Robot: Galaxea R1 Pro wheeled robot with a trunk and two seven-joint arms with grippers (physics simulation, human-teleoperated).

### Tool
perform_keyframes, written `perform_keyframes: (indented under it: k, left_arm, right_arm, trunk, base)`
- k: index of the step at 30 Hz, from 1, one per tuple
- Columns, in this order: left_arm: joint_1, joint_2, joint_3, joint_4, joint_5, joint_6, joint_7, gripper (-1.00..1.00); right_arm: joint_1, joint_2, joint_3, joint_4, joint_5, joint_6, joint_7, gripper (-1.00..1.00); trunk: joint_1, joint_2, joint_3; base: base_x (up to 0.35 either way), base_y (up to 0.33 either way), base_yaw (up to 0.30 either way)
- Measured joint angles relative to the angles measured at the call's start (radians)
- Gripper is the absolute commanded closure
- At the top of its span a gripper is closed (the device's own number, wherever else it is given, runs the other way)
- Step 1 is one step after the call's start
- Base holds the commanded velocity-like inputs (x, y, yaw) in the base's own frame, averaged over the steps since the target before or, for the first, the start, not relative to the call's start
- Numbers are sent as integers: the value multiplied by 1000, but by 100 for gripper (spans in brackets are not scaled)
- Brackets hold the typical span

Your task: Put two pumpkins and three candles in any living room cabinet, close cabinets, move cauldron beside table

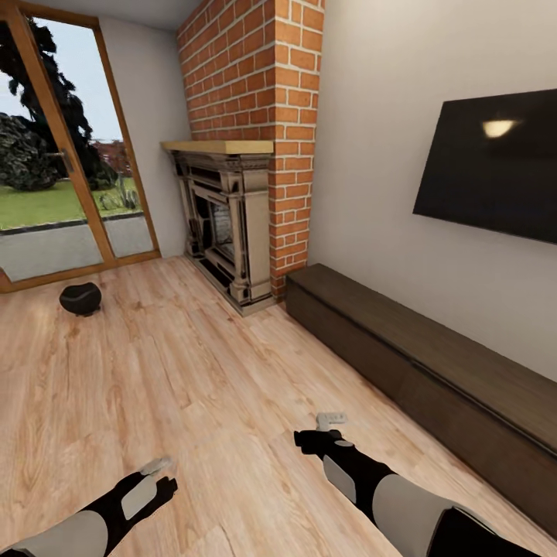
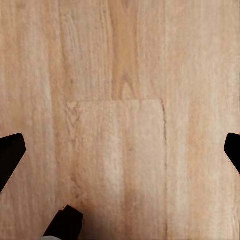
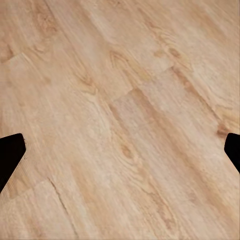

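the robot looks to be in transit across the living room, nothing in hand. both arms hang low over the wooden floor; the left gripper and right gripper have their jaws spread wide apart and empty, as the wrist views show bare planks between the dark fingertips. the cauldron sits on the floor near the glass door, well apart from the cabinet, which runs closed along the wall under the tv, beside the brick fireplace. next it likely needs to drive toward the cauldron or find the pumpkins and candles.
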Motion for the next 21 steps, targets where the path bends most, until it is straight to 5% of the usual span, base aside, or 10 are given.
perform_keyframes:
  k: [21]
  left_arm:
    - [0,0,0,0,0,-1,0,-100]
  right_arm:
    - [2,1,2,3,0,0,0,-100]
  trunk:
    - [0,0,0]
  base:
    - [276,196,264]
